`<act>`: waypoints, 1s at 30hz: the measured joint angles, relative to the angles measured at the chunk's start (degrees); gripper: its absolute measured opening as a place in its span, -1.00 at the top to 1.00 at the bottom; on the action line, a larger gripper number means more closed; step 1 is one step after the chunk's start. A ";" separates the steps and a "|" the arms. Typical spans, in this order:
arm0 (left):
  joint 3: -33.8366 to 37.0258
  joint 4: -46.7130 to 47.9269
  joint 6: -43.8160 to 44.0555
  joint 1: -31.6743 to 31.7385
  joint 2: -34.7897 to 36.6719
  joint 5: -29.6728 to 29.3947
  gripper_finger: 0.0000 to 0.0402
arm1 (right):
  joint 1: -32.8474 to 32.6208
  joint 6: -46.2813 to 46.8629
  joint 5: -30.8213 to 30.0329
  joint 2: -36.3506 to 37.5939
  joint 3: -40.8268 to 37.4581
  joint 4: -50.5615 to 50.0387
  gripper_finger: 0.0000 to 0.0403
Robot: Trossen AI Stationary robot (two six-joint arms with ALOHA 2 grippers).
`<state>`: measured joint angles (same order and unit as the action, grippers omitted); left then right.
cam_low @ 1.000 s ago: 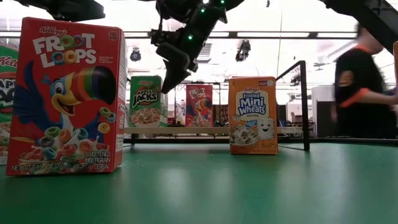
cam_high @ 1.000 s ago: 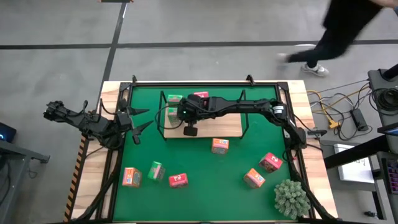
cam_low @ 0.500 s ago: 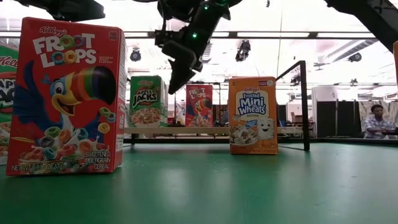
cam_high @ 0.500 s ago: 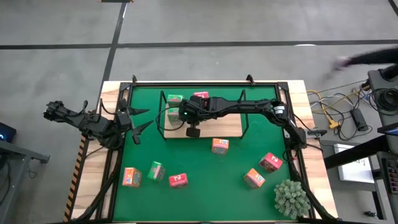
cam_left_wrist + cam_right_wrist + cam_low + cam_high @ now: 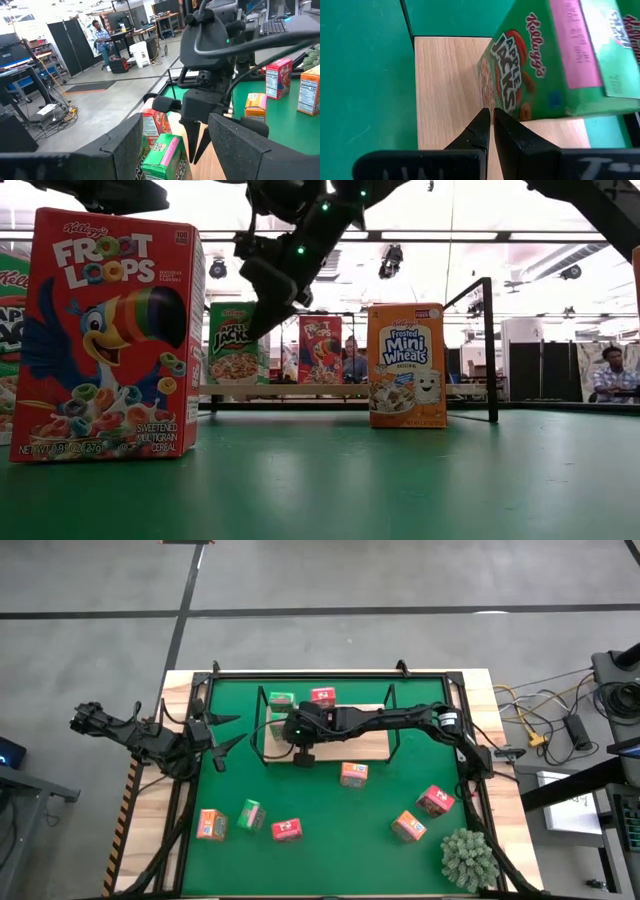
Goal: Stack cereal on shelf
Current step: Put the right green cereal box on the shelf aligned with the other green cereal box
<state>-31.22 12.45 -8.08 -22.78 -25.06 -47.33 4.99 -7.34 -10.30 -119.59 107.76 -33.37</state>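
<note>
While my right claw (image 5: 492, 116) hangs closed and empty over the shelf (image 5: 445, 90), the green Apple Jacks box (image 5: 555, 65) stands just ahead of its tips; my left claw (image 5: 215, 740) waits open, farther off.

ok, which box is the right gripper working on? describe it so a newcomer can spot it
Find the wooden shelf at the back of the green mat. At its left end, the shut right gripper points at a green Apple Jacks box, nearer the front than a second green one; the neighbour to the right is red.
</note>
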 joint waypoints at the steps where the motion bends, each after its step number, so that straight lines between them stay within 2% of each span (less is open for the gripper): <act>1: 0.00 0.00 0.00 0.01 0.00 0.00 -0.04 | 0.00 -0.07 -0.12 0.00 -0.51 0.92 0.94; 30: 0.00 0.00 0.00 -0.01 0.01 0.00 -0.04 | -0.98 -0.15 -0.38 0.07 0.29 5.29 0.94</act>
<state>-31.22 12.45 -8.08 -22.79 -25.04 -47.33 4.01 -7.49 -10.68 -119.52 108.05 -28.08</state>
